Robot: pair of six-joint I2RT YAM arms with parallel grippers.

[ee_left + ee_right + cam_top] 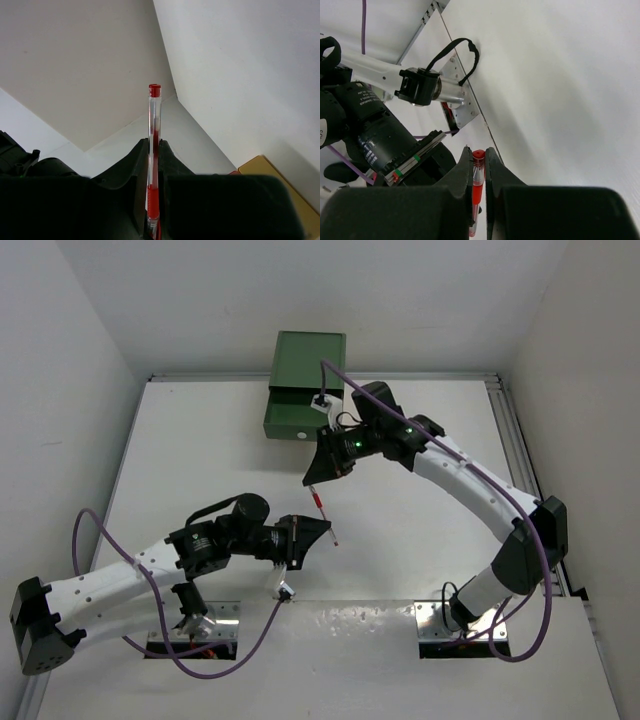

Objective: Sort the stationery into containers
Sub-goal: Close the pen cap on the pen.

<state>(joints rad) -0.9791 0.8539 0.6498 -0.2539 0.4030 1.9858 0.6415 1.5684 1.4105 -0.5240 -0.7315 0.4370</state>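
Flat white desk (200,460), matte. Closed in by plain white walls (200,290) on the left, far and right sides. Silver aluminium rail (520,460) along the right edge, another along the far edge. Glossy strip at the near edge, with two shiny metal mounting plates (225,612) under the arm bases. Purple cables (85,530) looped off both arms.

Dark green box cabinet (310,360) at the middle of the far edge. Green drawer (295,415) standing out toward the near side, white round knob (303,435) on its front; right corner hidden behind the right wrist.

Left tool (322,531) over the middle of the desk, pointing right. Pressed onto a clear-barrelled pen with a red end plug (154,125); most of the barrel standing free beyond the fingertips, red grip section in the open between the two tools.

Right tool (318,480) just on the near side of the drawer, pointing toward the near edge. Pinching the same pen, with a red cap (477,187); cap end just past the fingertips. The pen held off the desk by both tools, not in the drawer.

Writing: white print on a black motor housing (362,125) in the right wrist view, too small to read. Green lamps lit on the right arm. No brand legible anywhere.
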